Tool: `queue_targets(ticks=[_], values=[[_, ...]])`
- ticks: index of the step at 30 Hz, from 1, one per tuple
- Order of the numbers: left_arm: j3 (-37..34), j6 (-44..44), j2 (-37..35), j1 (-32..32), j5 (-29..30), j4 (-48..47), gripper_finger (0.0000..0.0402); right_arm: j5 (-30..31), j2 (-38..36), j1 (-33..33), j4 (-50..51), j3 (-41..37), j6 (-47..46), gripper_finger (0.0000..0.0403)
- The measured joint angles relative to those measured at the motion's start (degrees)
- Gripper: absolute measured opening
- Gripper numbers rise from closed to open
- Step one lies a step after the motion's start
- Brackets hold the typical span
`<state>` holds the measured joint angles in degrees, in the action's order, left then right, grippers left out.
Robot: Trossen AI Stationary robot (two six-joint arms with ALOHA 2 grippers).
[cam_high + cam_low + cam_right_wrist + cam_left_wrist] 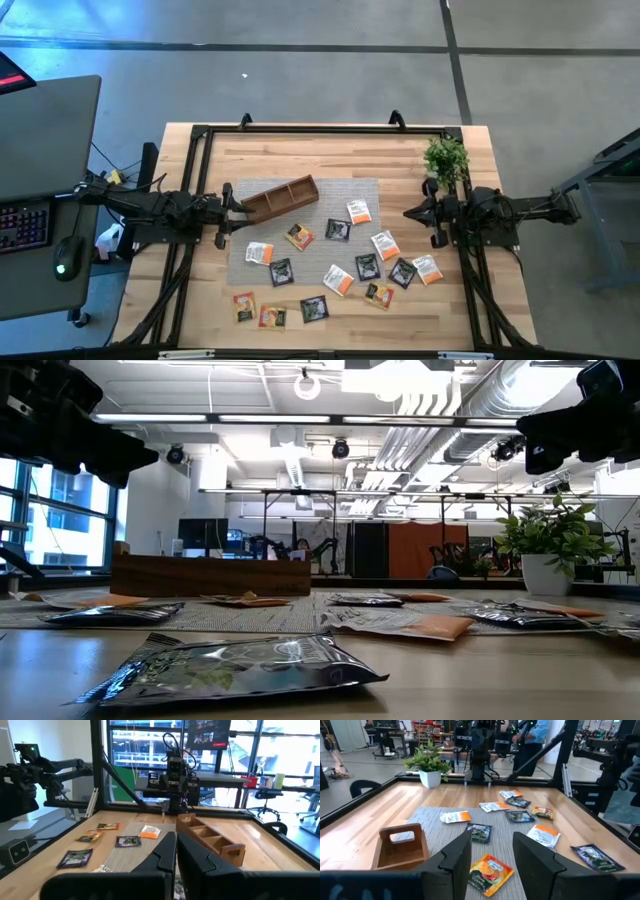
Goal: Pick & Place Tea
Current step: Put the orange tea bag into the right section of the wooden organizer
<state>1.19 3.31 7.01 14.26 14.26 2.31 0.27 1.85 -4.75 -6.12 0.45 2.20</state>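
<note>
Several tea sachets lie flat on a grey mat (240,268) and the wooden table: white-orange (359,211), dark (337,230) and yellow-red (299,236) ones among them. A brown wooden compartment tray (280,198) rests on the mat's far left part. My left gripper (238,203) hovers open and level at the table's left side, beside the tray's left end (402,845). My right gripper (408,212) hovers shut and level at the right side, pointing toward the tray (210,837).
A small potted plant (445,160) stands at the far right corner, just behind my right arm. A black frame (300,127) runs along the table's edges. In the low view a dark sachet (230,665) lies close to the near edge.
</note>
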Motion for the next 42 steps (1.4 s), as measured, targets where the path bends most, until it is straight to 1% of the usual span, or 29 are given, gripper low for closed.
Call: queue_targets(ticks=[4, 7, 9, 13, 17, 19, 21, 23, 26, 29, 31, 34, 38, 40, 42], values=[[0.0, 0.0, -0.03, 0.01, 0.32, 2.62, 0.0143, 0.0, 0.02, 0.0, -3.03, 0.0, 0.85, 0.0012], [0.0, 0.22, 0.02, 0.0, 2.99, 3.88, 0.0143, 0.82, 0.02, -0.02, -5.52, 0.01, 2.39, 0.0012], [0.0, 1.28, 0.01, 0.0, 5.52, 4.88, 0.0143, 3.23, 0.04, 0.0, -6.19, 0.01, 2.64, 0.0012], [0.0, 0.94, 0.01, 0.0, 7.45, 7.8, 0.0143, 8.58, 0.16, 0.0, -8.58, 0.0, 2.89, 0.0012], [0.04, -1.79, 0.01, 0.0, 10.81, 12.08, 0.0143, 6.32, 2.55, 0.02, -15.9, 0.01, 3.0, 0.0024], [0.71, -2.47, -0.04, 0.0, 12.45, 13.03, 0.0143, 5.57, 4.91, -0.02, -19.31, 0.36, 4.81, 0.0039], [2.56, -3.16, 0.08, 0.0, 12.98, 12.74, 0.0143, 6.2, 8.01, 0.0, -20.58, 1.74, 7.39, 0.0058], [4.43, -3.45, 0.0, 0.0, 12.96, 13.2, 0.0143, 8.1, 11.49, 0.0, -21.62, 3.74, 8.61, 0.0079], [7.03, -3.5, 0.0, 0.0, 13.27, 13.04, 0.0143, 12.21, 18.18, 0.0, -20.3, 6.18, 7.94, 0.0109], [9.65, -4.2, 0.75, 0.0, 15.82, 13.11, 0.0143, 16.52, 26.99, 0.45, -17.35, 8.89, 4.44, 0.0126], [11.15, -4.48, 1.64, 0.0, 18.37, 12.69, 0.0143, 17.64, 33.7, 1.92, -14.25, 11.14, 1.03, 0.013], [12.48, -3.64, 4.49, -0.04, 20.38, 12.61, 0.0143, 16.67, 44.11, 5.4, -10.05, 15.17, -2.08, 0.0131], [14.56, -1.37, 9.39, -0.04, 21.84, 9.33, 0.0143, 12.49, 57.16, 11.18, -5.57, 21.38, -4.32, 0.0131], [16.28, 0.69, 12.13, -0.02, 25.42, 7.48, 0.0143, 11.02, 63.42, 14.16, -3.27, 23.97, -8.29, 0.0131], [17.36, 2.62, 14.48, -0.02, 29.29, 5.98, 0.0143, 9.28, 69.02, 16.76, -1.41, 26.07, -9.58, 0.0131]])
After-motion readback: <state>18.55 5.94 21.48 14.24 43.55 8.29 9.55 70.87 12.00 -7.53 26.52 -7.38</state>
